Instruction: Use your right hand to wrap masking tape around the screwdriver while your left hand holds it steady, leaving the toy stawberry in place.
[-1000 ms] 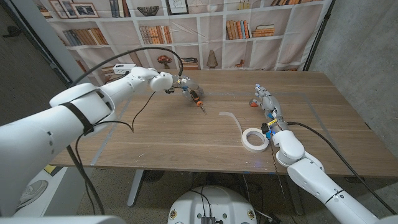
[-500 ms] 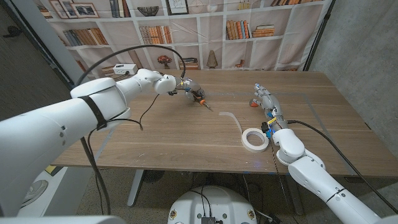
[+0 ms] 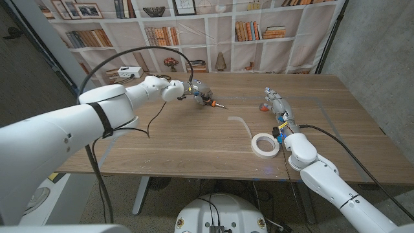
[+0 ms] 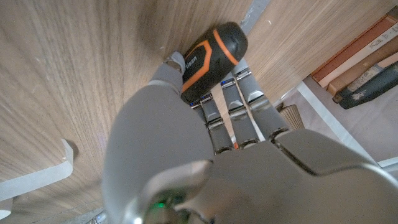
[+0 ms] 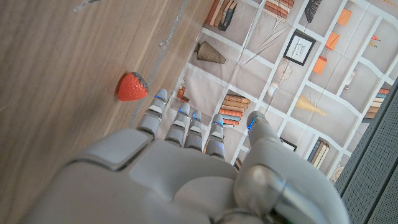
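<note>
My left hand (image 3: 196, 90) grips the screwdriver (image 3: 209, 101) by its black-and-orange handle (image 4: 211, 53) at the table's far middle, and the metal shaft points right, just above the wood. The masking tape roll (image 3: 265, 144) lies flat near the front right, with a loose strip (image 3: 238, 122) trailing from it toward the screwdriver. My right hand (image 3: 277, 106) stands beyond the roll with its fingers stretched out and holds nothing. The red toy strawberry (image 3: 262, 108) sits right beside its fingertips; the right wrist view shows the strawberry (image 5: 132, 87) just past my fingers (image 5: 186, 127).
The wooden table (image 3: 162, 145) has faint tape lines on its surface. A bookshelf backdrop (image 3: 194, 32) stands behind the far edge. A black cable (image 3: 152, 58) loops over my left arm.
My left hand has shifted slightly right and turned the screwdriver, so its shaft now points right instead of down toward the front. The right hand, tape and strawberry have stayed put.
</note>
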### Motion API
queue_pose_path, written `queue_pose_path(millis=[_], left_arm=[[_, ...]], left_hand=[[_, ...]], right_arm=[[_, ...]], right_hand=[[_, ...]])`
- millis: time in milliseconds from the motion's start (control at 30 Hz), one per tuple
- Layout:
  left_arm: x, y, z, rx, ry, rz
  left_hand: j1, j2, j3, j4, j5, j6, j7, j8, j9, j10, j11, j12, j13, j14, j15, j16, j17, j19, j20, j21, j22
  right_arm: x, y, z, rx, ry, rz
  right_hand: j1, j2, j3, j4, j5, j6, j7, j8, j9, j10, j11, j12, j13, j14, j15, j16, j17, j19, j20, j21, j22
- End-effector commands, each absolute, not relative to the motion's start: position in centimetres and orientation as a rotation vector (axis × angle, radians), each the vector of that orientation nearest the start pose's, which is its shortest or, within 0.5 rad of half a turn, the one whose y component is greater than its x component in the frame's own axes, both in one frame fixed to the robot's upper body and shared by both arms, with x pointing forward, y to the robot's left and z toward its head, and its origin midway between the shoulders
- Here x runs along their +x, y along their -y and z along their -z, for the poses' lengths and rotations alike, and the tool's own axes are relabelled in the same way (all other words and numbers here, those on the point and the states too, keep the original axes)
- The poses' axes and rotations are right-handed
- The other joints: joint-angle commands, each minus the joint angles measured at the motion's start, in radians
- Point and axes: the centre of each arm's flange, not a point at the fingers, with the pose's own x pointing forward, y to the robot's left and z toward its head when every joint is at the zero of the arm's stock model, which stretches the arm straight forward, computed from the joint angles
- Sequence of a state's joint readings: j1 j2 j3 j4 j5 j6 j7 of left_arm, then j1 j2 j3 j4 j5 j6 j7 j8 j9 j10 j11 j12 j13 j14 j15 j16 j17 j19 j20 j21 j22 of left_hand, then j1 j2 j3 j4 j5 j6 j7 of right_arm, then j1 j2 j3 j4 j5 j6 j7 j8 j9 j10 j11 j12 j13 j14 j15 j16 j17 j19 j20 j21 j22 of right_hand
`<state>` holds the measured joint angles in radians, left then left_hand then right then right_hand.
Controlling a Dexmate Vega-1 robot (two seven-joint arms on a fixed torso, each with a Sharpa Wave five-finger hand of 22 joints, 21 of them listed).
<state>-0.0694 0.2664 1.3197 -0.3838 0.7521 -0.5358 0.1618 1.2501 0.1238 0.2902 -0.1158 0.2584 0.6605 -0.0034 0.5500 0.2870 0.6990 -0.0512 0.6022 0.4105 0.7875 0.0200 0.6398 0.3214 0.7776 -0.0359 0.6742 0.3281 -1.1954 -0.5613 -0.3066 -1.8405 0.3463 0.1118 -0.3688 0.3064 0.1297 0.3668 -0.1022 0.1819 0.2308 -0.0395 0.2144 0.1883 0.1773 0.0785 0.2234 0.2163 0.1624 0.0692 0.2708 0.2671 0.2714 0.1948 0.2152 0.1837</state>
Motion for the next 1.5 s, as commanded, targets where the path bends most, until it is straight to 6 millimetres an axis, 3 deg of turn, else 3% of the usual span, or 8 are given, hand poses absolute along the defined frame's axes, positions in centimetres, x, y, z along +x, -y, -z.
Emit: queue_pose_path(millis=[33,167,267,467,733,867,1000,1500], left_arm=[[72.5,-15.1,-8.1,1.847,0.818,0.371],[71.9,-15.4,-9.0,1.756,0.832,0.396],[71.4,-15.7,-9.7,1.703,0.848,0.409],[70.5,-15.9,-10.6,1.648,0.885,0.429],[69.3,-15.9,-11.2,1.611,0.921,0.433],[68.9,-15.9,-11.4,1.615,0.926,0.431],[68.6,-16.0,-11.6,1.596,0.931,0.430],[67.7,-16.2,-12.0,1.585,0.947,0.435]], left_hand=[[0.053,0.049,0.063,0.061,0.023,0.092,0.102,0.049,0.106,0.090,0.029,0.181,0.287,0.390,-0.243,0.038,0.318,0.083,-0.090,0.071,0.043],[0.063,0.031,0.060,0.048,0.032,0.141,0.120,0.059,0.104,0.120,0.046,0.171,0.272,0.406,-0.243,0.054,0.349,0.087,-0.097,0.100,0.053],[0.066,0.018,0.058,0.041,0.037,0.162,0.122,0.053,0.091,0.133,0.061,0.160,0.258,0.407,-0.239,0.058,0.364,0.086,-0.098,0.114,0.056],[0.065,-0.002,0.050,0.034,0.044,0.187,0.093,0.051,0.077,0.135,0.052,0.148,0.257,0.409,-0.235,0.061,0.381,0.080,-0.099,0.131,0.058],[0.064,-0.004,0.046,0.034,0.053,0.192,0.092,0.049,0.069,0.142,0.051,0.142,0.263,0.406,-0.235,0.062,0.395,0.074,-0.100,0.144,0.060],[0.063,-0.004,0.045,0.034,0.056,0.191,0.092,0.047,0.066,0.147,0.052,0.141,0.265,0.406,-0.235,0.062,0.401,0.072,-0.102,0.149,0.060],[0.061,-0.005,0.042,0.036,0.060,0.191,0.094,0.045,0.063,0.147,0.051,0.137,0.269,0.406,-0.235,0.063,0.408,0.064,-0.103,0.154,0.060],[0.059,-0.005,0.037,0.037,0.071,0.193,0.097,0.041,0.054,0.150,0.053,0.128,0.283,0.404,-0.235,0.062,0.426,0.054,-0.105,0.171,0.058]], right_arm=[[54.3,24.4,6.0,-0.166,0.616,0.005],[53.3,24.3,5.7,-0.220,0.627,0.040],[52.0,24.2,5.6,-0.274,0.634,0.087],[49.2,23.8,5.8,-0.383,0.633,0.195],[45.4,22.8,6.1,-0.548,0.600,0.269],[44.0,22.2,6.2,-0.620,0.574,0.284],[43.0,21.4,6.5,-0.677,0.545,0.272],[40.9,18.2,8.3,-0.877,0.414,0.285]], right_hand=[[-0.004,0.003,-0.006,-0.001,-0.001,0.007,0.001,-0.003,0.004,0.011,0.000,0.003,0.001,0.011,-0.001,0.009,0.004,-0.001,0.001,0.000,0.006],[-0.002,0.007,-0.004,-0.002,0.000,0.014,0.001,-0.002,0.004,0.024,0.001,0.007,0.002,0.017,0.000,0.012,0.004,0.001,-0.001,0.001,0.006],[0.003,0.012,-0.002,-0.004,0.002,0.032,0.008,0.001,0.004,0.062,0.003,0.019,0.003,0.054,-0.019,0.028,0.008,0.016,-0.010,0.008,0.006],[0.026,0.013,0.004,-0.019,0.004,0.074,0.012,0.008,0.004,0.115,-0.001,0.033,0.005,0.126,-0.046,0.063,0.017,0.073,-0.034,0.031,0.010],[0.061,0.001,0.004,-0.042,-0.001,0.142,0.034,0.022,0.004,0.195,-0.007,0.060,0.015,0.210,-0.070,0.111,0.038,0.117,-0.065,0.054,0.019],[0.085,-0.005,0.008,-0.055,-0.001,0.168,0.040,0.029,0.005,0.213,-0.014,0.068,0.019,0.213,-0.078,0.116,0.045,0.118,-0.067,0.056,0.021],[0.113,-0.011,0.010,-0.064,-0.003,0.171,0.035,0.023,0.006,0.188,-0.022,0.060,0.024,0.166,-0.070,0.102,0.054,0.091,-0.062,0.048,0.023],[0.098,-0.010,-0.005,-0.040,-0.007,0.165,0.026,0.013,0.008,0.182,-0.021,0.056,0.030,0.137,-0.070,0.097,0.067,0.062,-0.055,0.038,0.022]])
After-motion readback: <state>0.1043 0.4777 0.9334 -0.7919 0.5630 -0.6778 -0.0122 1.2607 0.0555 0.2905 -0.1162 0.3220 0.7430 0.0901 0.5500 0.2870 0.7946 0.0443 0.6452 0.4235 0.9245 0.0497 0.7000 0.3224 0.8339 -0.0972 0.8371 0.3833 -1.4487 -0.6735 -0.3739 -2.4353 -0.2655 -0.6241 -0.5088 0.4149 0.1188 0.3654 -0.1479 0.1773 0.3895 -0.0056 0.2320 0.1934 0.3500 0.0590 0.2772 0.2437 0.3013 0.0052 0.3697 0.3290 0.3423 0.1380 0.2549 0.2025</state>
